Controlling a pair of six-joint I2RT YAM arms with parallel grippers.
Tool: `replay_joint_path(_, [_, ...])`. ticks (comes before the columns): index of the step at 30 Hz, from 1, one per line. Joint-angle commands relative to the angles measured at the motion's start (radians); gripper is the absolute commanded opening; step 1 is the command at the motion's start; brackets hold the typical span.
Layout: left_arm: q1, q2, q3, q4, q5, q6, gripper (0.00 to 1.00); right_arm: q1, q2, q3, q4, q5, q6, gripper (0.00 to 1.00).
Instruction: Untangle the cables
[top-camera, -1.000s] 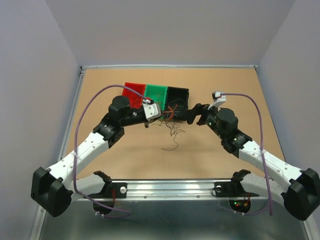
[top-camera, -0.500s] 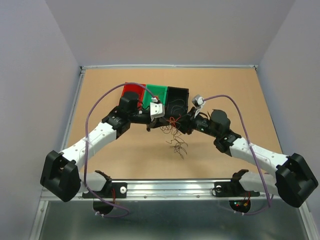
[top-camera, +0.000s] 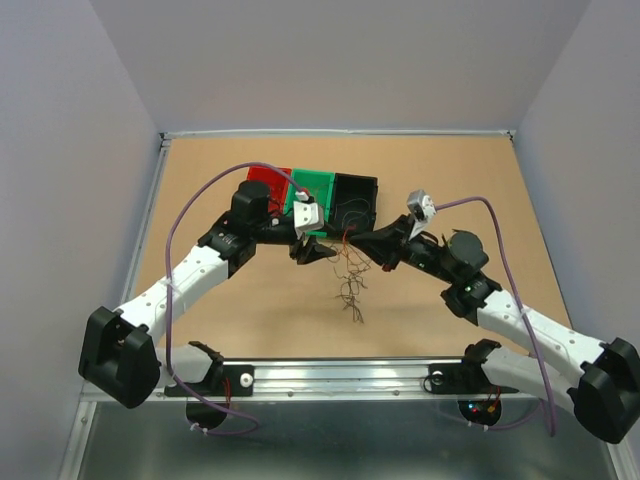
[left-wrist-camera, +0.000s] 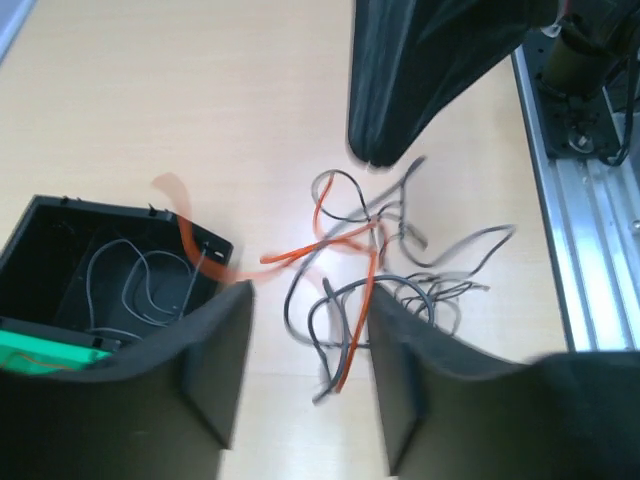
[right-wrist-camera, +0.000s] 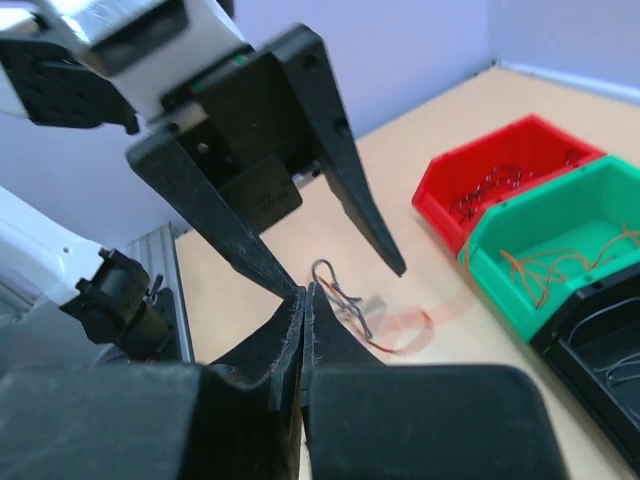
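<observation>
The cables (top-camera: 350, 288) are a small bunch of thin orange and dark curly wires in the air over the table's middle. In the left wrist view the cables (left-wrist-camera: 352, 262) run between the spread fingers of my left gripper (left-wrist-camera: 310, 310), which stands open and holds nothing. My right gripper (right-wrist-camera: 305, 292) is shut, and a dark loop of the cables (right-wrist-camera: 343, 297) is just clear of its tip. From above, the left gripper (top-camera: 312, 252) and right gripper (top-camera: 358, 244) nearly meet in front of the bins.
Three bins stand in a row behind the grippers: red (top-camera: 268, 186), green (top-camera: 314, 190) and black (top-camera: 356, 198), each with loose wires inside. The black bin (left-wrist-camera: 90, 270) lies close to my left fingers. A metal rail (top-camera: 330, 375) runs along the near edge.
My left gripper has opened and let go of the wires. The right gripper has moved in from the right and shut at the bunch. The bunch is now in neither gripper.
</observation>
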Motion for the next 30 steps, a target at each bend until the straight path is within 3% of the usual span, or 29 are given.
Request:
replay_joint_path(1, [0.005,-0.043,-0.008,0.043,0.009,0.005,0.68,0.01,-0.076,-0.04,0.074,0.088,-0.013,0.01])
replay_joint_path(4, [0.005,-0.06,-0.02,0.057,0.013,0.011,0.7,0.01,-0.091,-0.043,0.071,0.095,-0.015,0.01])
replay_joint_path(9, [0.007,-0.065,-0.03,0.058,0.023,0.027,0.64,0.01,-0.071,-0.028,0.046,0.09,-0.012,0.04])
replay_joint_path(10, [0.005,-0.06,-0.03,0.057,0.021,0.033,0.67,0.01,-0.054,0.0,-0.007,0.113,-0.015,0.29])
replay_joint_path(12, [0.004,-0.048,-0.034,0.055,0.007,0.046,0.77,0.01,-0.034,0.037,-0.082,0.162,-0.019,0.54])
replay_joint_path(14, [-0.01,-0.033,-0.049,0.052,-0.049,0.091,0.83,0.01,-0.024,0.057,-0.142,0.284,0.0,0.72])
replay_joint_path(17, [-0.086,0.01,-0.071,0.052,-0.208,0.128,0.83,0.01,-0.063,0.028,-0.176,0.513,0.039,0.79])
replay_joint_path(21, [-0.189,0.113,-0.059,0.073,-0.454,0.105,0.8,0.01,-0.158,-0.02,-0.198,0.726,0.074,0.81])
replay_joint_path(30, [-0.196,0.383,0.067,0.061,-0.688,0.06,0.71,0.01,-0.254,-0.054,-0.198,0.785,0.07,0.81])
